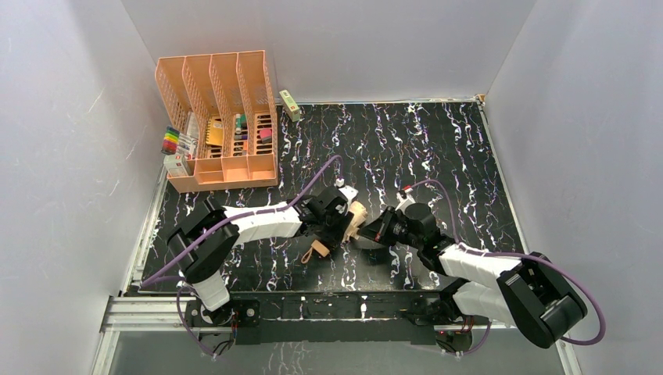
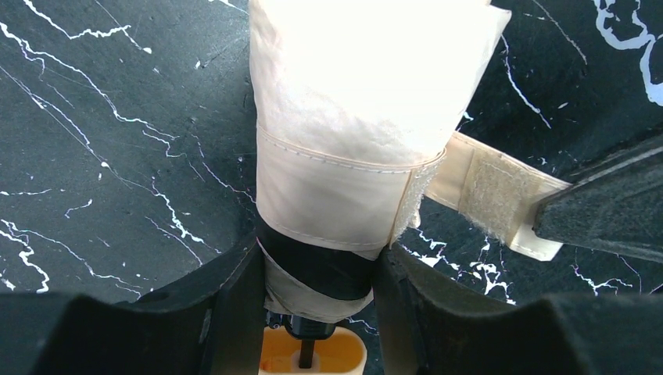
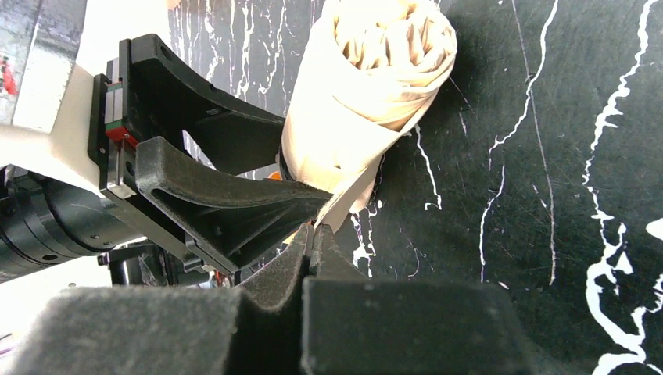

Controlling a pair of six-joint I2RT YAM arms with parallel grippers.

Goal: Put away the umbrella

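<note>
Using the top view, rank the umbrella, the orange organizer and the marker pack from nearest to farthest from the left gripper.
1. umbrella, clamped in the left gripper itself.
2. orange organizer, back left.
3. marker pack, beyond the organizer's left side.

Robot lab booth: plain white panel walls enclosing black marbled tabletop, aluminium rail at near edge.

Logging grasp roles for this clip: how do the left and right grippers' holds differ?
The left gripper clamps the umbrella at its rolled body near the handle; the right gripper pinches only the strap. Left fingers stand apart around the thick roll; right fingers nearly meet. Both hold the same umbrella.
</note>
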